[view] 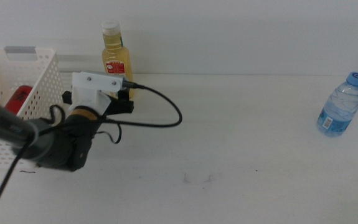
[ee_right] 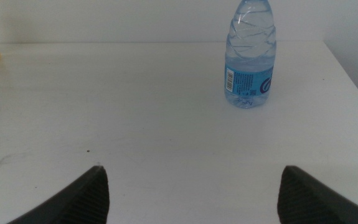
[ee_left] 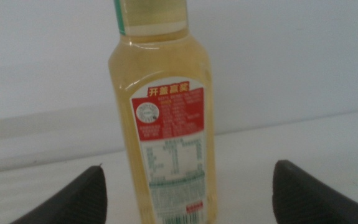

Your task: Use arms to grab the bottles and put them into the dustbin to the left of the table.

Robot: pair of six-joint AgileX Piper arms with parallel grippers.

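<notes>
A yellow-liquid bottle (view: pixel 116 59) with a white cap stands upright at the table's back left. My left gripper (view: pixel 117 99) is right in front of it. In the left wrist view the bottle (ee_left: pixel 166 143) fills the centre, and the left gripper (ee_left: pixel 188 169) is open with a jaw on each side, not touching it. A clear water bottle (view: pixel 340 107) with a blue cap stands at the far right. The right wrist view shows this bottle (ee_right: pixel 250 62) some way ahead of my open right gripper (ee_right: pixel 194 171). The white dustbin (view: pixel 38 71) sits at the left with a red can (view: pixel 21 98) inside.
The left arm's black cable (view: pixel 166 109) loops over the table beside the yellow bottle. The white table (view: pixel 228 155) has faint scuff marks (view: pixel 197 178) near the front middle. A white wall rises behind. The right arm is out of the middle view.
</notes>
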